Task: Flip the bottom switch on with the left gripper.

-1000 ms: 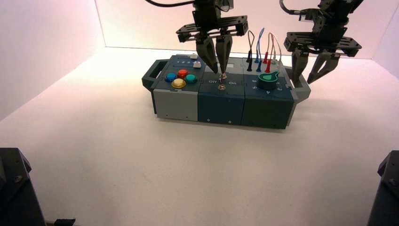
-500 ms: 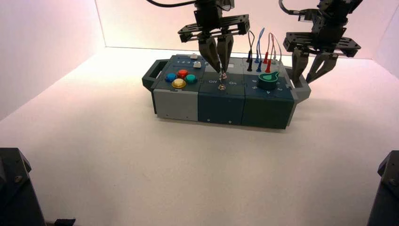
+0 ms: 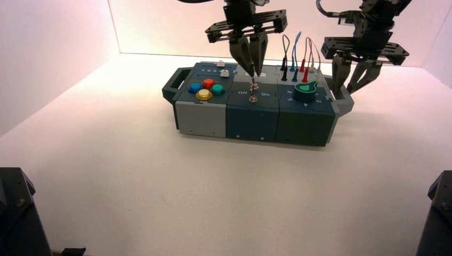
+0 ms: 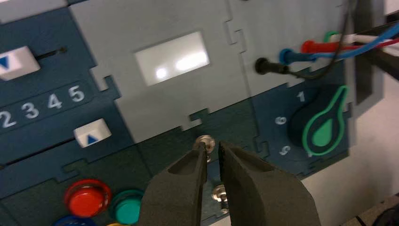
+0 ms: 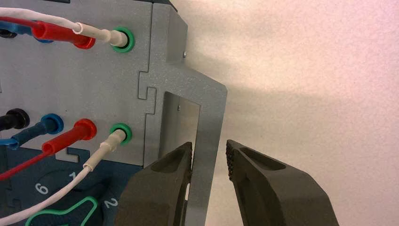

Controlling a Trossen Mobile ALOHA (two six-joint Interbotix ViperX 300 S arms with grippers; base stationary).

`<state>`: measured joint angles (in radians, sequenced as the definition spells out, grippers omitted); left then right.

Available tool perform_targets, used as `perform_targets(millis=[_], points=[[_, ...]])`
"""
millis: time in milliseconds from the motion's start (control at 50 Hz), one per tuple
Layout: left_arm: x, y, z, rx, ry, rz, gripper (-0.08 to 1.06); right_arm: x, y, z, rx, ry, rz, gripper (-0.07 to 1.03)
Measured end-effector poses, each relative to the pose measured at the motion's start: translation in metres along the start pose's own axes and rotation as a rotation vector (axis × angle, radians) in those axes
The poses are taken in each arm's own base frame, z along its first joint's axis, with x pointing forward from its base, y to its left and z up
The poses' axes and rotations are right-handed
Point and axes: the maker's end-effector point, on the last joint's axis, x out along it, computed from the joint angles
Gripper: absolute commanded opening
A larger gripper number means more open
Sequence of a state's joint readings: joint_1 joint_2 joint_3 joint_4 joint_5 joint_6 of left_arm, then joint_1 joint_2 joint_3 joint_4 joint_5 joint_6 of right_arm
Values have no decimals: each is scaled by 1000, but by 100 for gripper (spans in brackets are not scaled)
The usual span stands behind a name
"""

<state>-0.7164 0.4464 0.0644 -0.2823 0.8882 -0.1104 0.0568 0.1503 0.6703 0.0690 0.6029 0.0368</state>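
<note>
The bottom switch [image 3: 252, 98] is a small silver toggle between the white words Off and On on the dark blue middle panel. In the left wrist view the bottom switch [image 4: 219, 193] shows through the gap between my fingers. Its twin toggle [image 4: 205, 141] sits just beyond the fingertips. My left gripper [image 3: 252, 72] [image 4: 211, 145] hangs above the twin toggle, open by a narrow gap and holding nothing. My right gripper [image 3: 345, 90] [image 5: 208, 143] is open astride the box's right handle [image 5: 207, 117]. One finger lies against the bar and the other stands off it.
The box [image 3: 202, 117] has coloured round buttons [image 3: 204, 90] on its left module, with two white sliders [image 4: 91, 133] behind them. A green knob [image 3: 305, 90] and plugged wires [image 3: 298, 58] are on the right. A white display [image 4: 171, 57] lies behind the toggles. Dark arm bases [image 3: 16, 213] fill the near corners.
My left gripper has narrowed its fingers and drifted slightly up and right. The right gripper's fingers have narrowed slightly around the handle. The box has shifted a touch to the right.
</note>
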Motion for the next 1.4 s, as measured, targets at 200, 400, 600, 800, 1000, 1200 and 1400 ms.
perform_targets(millis=[200, 400, 600, 800, 1000, 1200, 1400], points=[[2, -11, -6, 27, 14, -2, 17, 0, 0, 0, 0, 0, 0, 40], [2, -7, -4, 24, 12, 2, 27, 0, 0, 0, 0, -2, 0, 40], [2, -7, -5, 31, 13, 6, 29, 0, 0, -1, -1, 2, 0, 40], [3, -8, -6, 41, 14, 9, 29, 0, 0, 0, -2, -1, 0, 40], [2, -8, -6, 48, 14, 13, 29, 1, 0, -1, 0, 2, 0, 40], [1, -8, -5, 52, 10, 15, 29, 1, 0, -2, 0, 3, 1, 40], [-24, -9, 2, 60, -39, 12, 29, 1, 0, -2, 2, 5, 0, 40]])
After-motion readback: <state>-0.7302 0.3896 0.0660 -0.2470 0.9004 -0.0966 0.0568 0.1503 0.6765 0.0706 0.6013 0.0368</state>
